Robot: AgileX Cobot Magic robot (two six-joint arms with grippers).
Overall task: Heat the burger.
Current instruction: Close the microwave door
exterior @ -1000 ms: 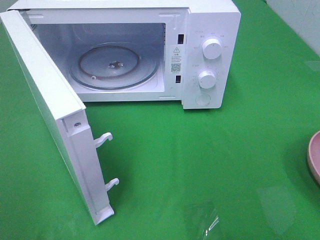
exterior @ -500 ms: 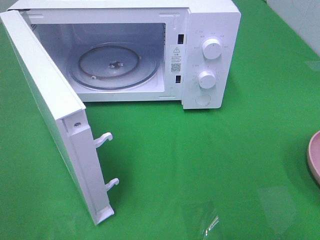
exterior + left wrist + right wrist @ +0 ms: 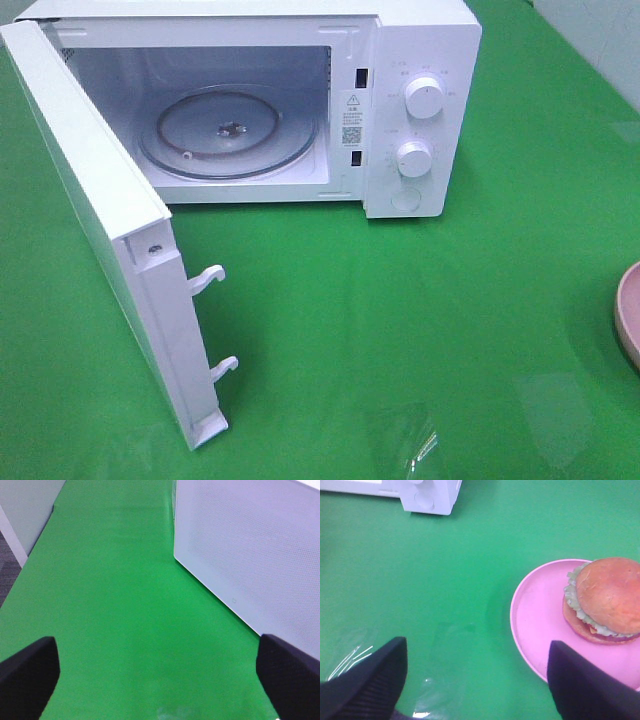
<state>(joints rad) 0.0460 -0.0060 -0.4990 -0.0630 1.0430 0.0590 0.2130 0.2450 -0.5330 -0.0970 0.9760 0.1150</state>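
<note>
Bench (image 3: 470, 330): covered with smooth, matte green cloth, with a few pale glare patches near the front edge.

Microwave door (image 3: 100, 225): flat white slab, swung fully open at the far left of the high view. Two hooked white latches project from its free edge. From the left wrist view its outer face (image 3: 250, 555) shows a fine dotted mesh texture.

Microwave (image 3: 400, 60): boxy white casing with a glossy finish. The cavity is pale grey. Inside lies a round, clear glass turntable (image 3: 232, 130) with a raised rim and a small hub at its centre. The right-hand control panel carries two round white knobs (image 3: 424, 98), one above the other, with a round button below them.

Left pincer (image 3: 160, 680): two dark, matte, blunt fingers (image 3: 27, 675) spread wide, nothing between them. It hangs above bare green cloth, beside the open door.

Right pincer (image 3: 475, 680): dark, finely ribbed fingers (image 3: 370, 680) spread apart, nothing between them. It hovers over the cloth, near the plate but apart from it.

Plate (image 3: 535, 625): pink, round, shallow, with a low smooth rim. Only its edge (image 3: 630, 315) shows at the far right of the high view.

Burger (image 3: 607, 600): rests on the plate, well apart from the microwave. It has a domed golden-brown bun, a frilly pale green lettuce fringe and a reddish-brown layer beneath.
</note>
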